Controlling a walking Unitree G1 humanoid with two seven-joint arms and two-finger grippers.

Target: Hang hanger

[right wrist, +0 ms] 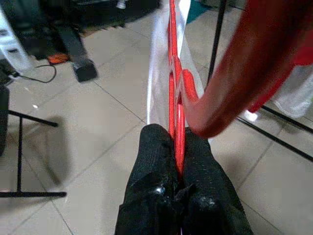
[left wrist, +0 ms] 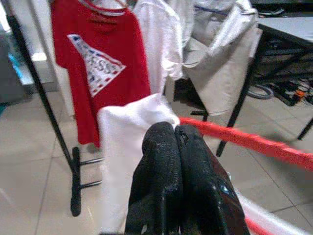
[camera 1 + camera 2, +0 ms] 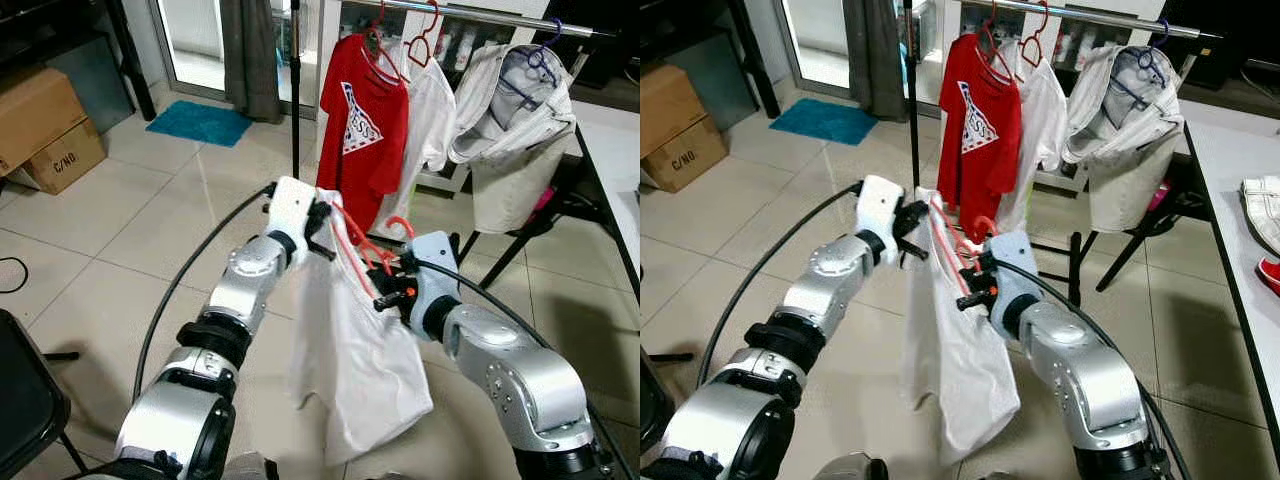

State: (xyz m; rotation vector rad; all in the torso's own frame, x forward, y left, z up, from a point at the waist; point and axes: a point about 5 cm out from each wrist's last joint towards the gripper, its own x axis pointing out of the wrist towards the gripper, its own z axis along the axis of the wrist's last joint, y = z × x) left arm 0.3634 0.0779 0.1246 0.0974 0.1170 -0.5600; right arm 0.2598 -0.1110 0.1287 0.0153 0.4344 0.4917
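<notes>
Both arms carry the dressed red hanger (image 3: 362, 245) short of the rail (image 3: 480, 15).

Right end effector (image 1: 177, 161) clamps the hanger near its hook; left end effector (image 3: 322, 228) pinches the white shirt (image 3: 350, 350), keeping it spread.

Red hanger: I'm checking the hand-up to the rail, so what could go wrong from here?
1. The white shirt dangles low off the red hanger and may slide off.
2. The rail is crowded with garments; the hook could snag the red T-shirt.
3. The right gripper pinches thin plastic, which could twist.
</notes>
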